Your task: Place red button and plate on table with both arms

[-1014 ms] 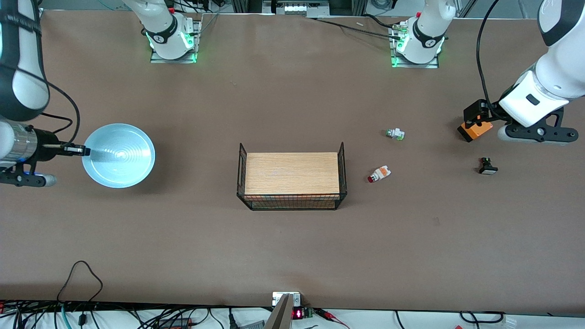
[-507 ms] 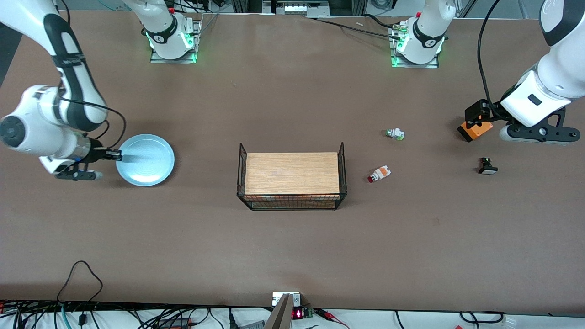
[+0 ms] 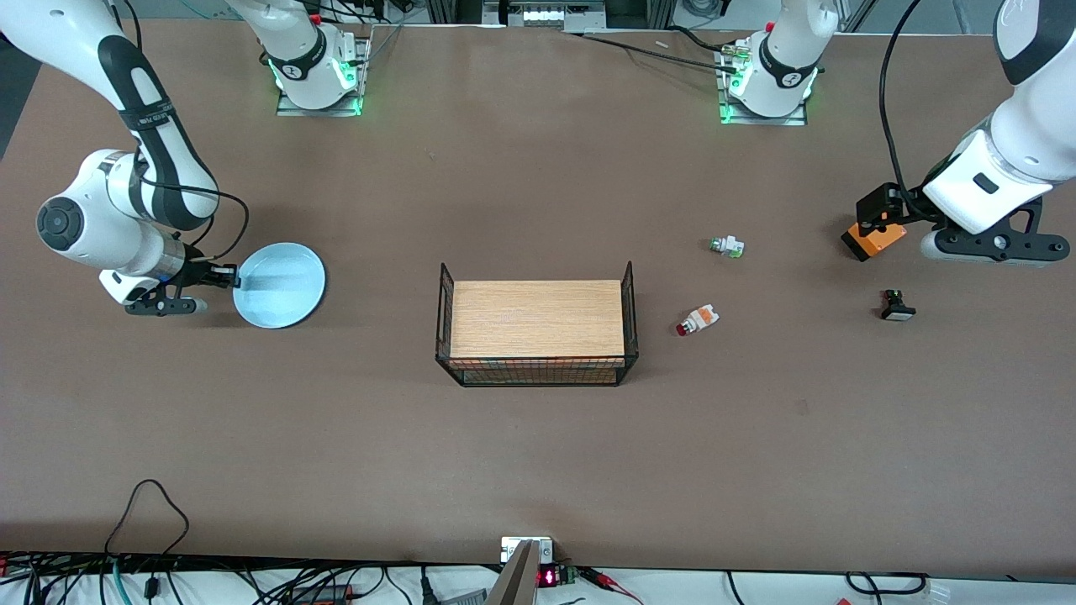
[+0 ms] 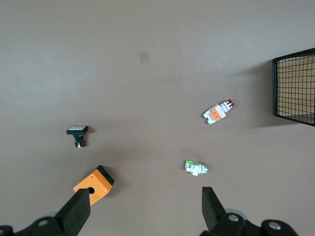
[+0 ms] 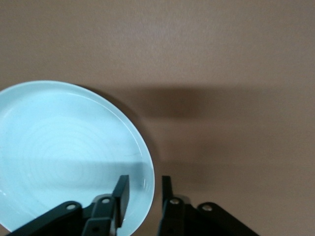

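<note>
Beside the basket (image 3: 535,333), the red button (image 3: 697,320) lies flat, cap toward it.

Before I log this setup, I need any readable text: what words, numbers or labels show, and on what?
None can be read.
Red lit display at the table edge nearest the camera: too small to read.
Round marks on the arm bases: too small to read.
Red button, plate: no markings visible.

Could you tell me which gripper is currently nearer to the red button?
The left gripper. It hangs open over the orange box, toward the left arm's end of the table from the red button. The right gripper is at the plate's rim, past the basket.
</note>
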Tool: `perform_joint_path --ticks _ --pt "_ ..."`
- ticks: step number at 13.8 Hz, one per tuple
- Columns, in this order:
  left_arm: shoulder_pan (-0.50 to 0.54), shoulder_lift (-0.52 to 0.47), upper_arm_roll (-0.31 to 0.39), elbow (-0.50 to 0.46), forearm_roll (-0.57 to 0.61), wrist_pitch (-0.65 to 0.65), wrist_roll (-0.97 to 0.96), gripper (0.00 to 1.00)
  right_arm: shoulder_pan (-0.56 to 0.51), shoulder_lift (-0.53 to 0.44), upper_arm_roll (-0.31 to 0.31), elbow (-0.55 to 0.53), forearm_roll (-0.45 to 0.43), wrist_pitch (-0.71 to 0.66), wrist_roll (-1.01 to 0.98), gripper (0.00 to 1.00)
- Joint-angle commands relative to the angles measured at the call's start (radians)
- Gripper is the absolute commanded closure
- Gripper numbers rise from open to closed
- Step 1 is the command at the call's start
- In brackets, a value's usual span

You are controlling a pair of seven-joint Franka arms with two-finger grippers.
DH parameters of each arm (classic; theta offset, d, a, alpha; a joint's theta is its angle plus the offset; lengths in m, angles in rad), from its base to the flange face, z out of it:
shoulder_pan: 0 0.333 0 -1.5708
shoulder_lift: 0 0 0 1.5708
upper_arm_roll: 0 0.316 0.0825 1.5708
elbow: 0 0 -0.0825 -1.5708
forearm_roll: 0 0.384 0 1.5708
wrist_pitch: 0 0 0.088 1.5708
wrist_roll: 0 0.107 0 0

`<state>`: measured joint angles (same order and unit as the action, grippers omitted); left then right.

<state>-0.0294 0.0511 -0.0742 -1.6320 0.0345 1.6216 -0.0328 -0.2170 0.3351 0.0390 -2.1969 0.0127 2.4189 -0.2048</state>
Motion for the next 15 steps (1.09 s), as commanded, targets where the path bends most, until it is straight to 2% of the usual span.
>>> perform_joint_path --ticks 1,4,9,12,15 --pt "0.000 0.007 -0.001 0.027 -0.002 -0.026 -0.002 0.00 -0.012 -0.056 0.021 0.073 -0.002 -0.143 -0.007 0.00" --pt "0.000 0.007 -0.001 0.026 -0.002 -0.026 -0.004 0.00 0.033 -0.094 0.038 0.205 -0.004 -0.317 0.028 0.00" --pt "0.005 0.007 -0.001 0.026 -0.002 -0.026 -0.005 0.00 0.134 -0.137 0.038 0.403 -0.002 -0.582 0.264 0.00" --pt "0.005 0.007 -0.001 0.026 -0.002 -0.026 -0.006 0.00 0.154 -0.154 0.038 0.581 0.001 -0.792 0.298 0.00" --pt "0.006 0.007 -0.001 0.026 -0.002 -0.028 -0.006 0.00 0.156 -0.156 0.035 0.729 -0.007 -0.908 0.297 0.00"
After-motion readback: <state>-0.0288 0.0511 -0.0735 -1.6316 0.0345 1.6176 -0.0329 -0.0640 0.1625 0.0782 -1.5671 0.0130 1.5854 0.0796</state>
